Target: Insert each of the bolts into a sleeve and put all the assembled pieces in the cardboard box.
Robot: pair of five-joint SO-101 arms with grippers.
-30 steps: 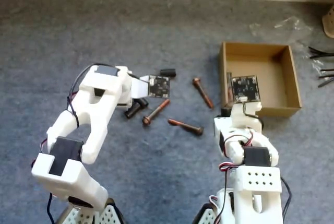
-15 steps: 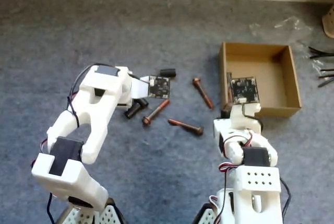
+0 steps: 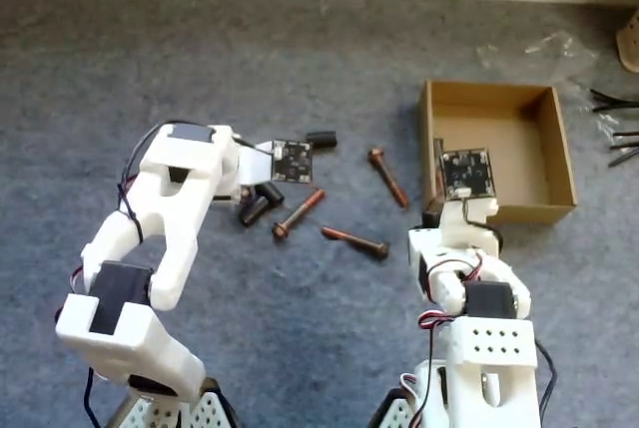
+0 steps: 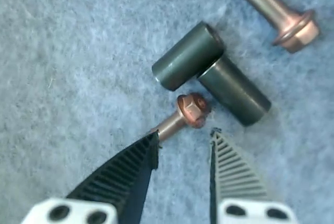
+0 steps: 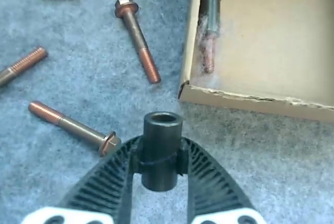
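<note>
The right gripper (image 5: 159, 148) is clamped on a dark round metal sleeve (image 5: 163, 130). The left gripper (image 4: 183, 134) has its fingers apart, with a copper-coloured bolt (image 4: 192, 110) at their tips. The brown cardboard box (image 3: 561, 149), at three o'clock from the loose bolts (image 3: 354, 240), holds one sleeved bolt (image 5: 210, 15).

You have five bolts (image 3: 300, 214), four bare and one in a sleeve (image 5: 210, 15). Sleeves seem to number five too, though two lie bunched together; four are empty. One cardboard box (image 3: 534, 214).
</note>
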